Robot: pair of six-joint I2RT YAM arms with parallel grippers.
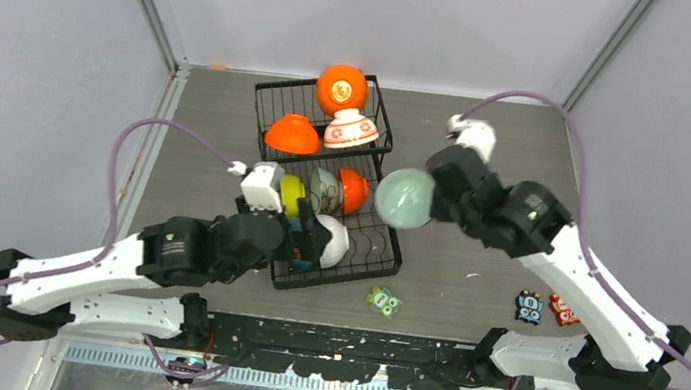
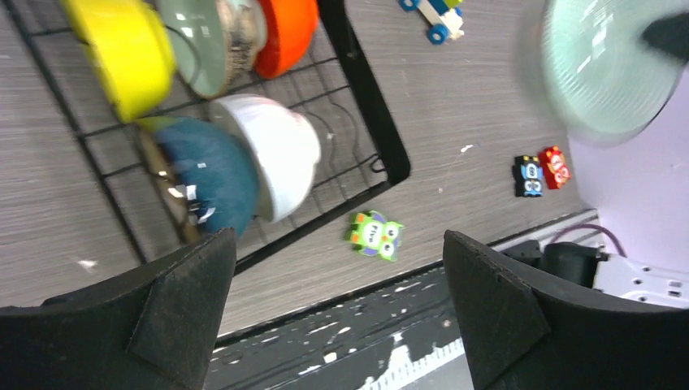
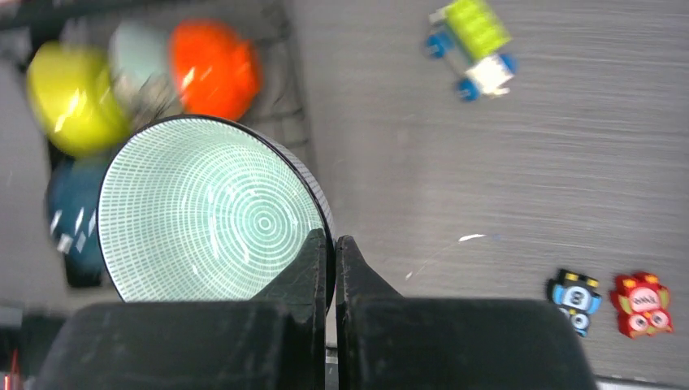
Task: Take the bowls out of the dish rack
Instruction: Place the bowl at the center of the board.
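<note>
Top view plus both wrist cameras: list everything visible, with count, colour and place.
dish rack: one, black wire, table centre
orange bowls: three; two in far section, one in near section
floral bowl: one, white and red, far section
yellow-green bowl: one, near section
pale patterned bowl: one, near section
white bowl: one, near section
teal bowl: one, beside white bowl
mint bowl: one, right of rack
owl block: one, green, table
small figures: two, blue and red, table right
toy car: one, green and white, table
left gripper: open, over near section
right gripper: shut on mint bowl's rim
</note>
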